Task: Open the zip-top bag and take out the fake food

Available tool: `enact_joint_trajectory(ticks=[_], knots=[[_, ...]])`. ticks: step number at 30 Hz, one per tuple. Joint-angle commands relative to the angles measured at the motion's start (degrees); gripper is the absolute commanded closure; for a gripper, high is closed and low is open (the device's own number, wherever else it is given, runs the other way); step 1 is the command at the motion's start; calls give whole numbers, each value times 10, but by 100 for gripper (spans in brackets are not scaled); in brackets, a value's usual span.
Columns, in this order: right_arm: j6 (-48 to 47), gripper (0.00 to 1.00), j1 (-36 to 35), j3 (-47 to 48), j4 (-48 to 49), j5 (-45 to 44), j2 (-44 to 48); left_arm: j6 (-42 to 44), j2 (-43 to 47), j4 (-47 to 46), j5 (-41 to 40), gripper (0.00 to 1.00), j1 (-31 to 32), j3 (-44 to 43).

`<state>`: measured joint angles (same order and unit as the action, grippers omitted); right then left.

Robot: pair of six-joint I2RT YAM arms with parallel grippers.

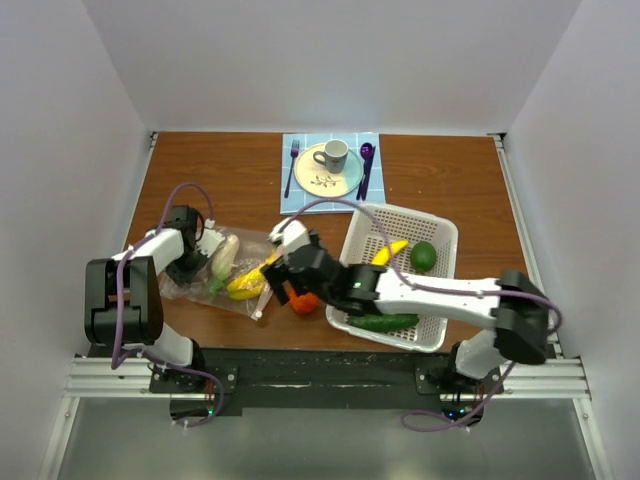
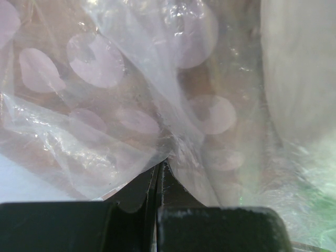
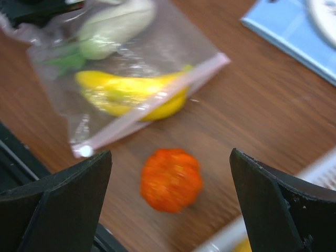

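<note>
Left gripper: the left gripper [image 2: 159, 176] is pinched fully shut on a fold of clear plastic at the bag's closed end, away from the zip.
Right gripper: the right gripper [image 3: 170, 163] stands wide open with nothing in it, hanging above the counter [image 3: 252, 115].
Bag: the zip-top bag [image 3: 173, 47] lies flat on the counter between the two arms, its pink zip strip [image 3: 157, 102] turned toward the right gripper.
Zip: I cannot tell for sure whether the strip is parted along its whole length.
Inside the bag: a yellow piece [image 3: 131, 94] lies along the strip, its tip seeming to reach past it; a pale piece [image 3: 118, 23] and something green [image 3: 65, 60] sit deeper in.
Out of the bag: an orange round piece [image 3: 170, 179] rests on the bare counter just beside the strip; a cucumber [image 1: 385, 322], a green round one [image 1: 423, 256] and another yellow one [image 1: 390, 250] lie in the white basket [image 1: 400, 215].
Orange piece and gripper: it lies right beneath the open jaws, between the two fingers and apart from both.
Bag and gripper: the mouth is just beyond the orange piece, toward the left arm.
Handling, bag: thin, soft and crinkly, likely slippery; it folds rather than pushes, and only the strip looks firmer.
Handling, food: probably light, hard and smooth; the round ones may roll.
Where to take hold: I'd say the yellow piece across its middle, near the mouth, while the far end is pinned.
</note>
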<state>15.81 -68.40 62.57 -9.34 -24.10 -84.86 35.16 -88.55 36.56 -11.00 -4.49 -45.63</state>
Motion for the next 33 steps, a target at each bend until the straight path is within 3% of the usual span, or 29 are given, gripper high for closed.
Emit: enact_joint_trajectory(ticks=[1,14,28,29,32,33], knots=[[-3,1,-24,63,14,20,-99,2,-11,-13,31,100,-7,9],[26,1,-24,41,-42,-53,-147,9,-17,-25,33,100,-7,19],[41,1,-24,5,-31,-26,-189,16,-11,-22,34,100,-8,19],[40,3,-24,1,-23,-24,-182,15,-11,-22,34,100,-7,19],[27,35,-24,-9,-9,-15,-149,16,-10,-22,34,100,-7,19],[23,56,-24,-6,-8,-20,-139,16,-10,-22,34,100,-8,19]])
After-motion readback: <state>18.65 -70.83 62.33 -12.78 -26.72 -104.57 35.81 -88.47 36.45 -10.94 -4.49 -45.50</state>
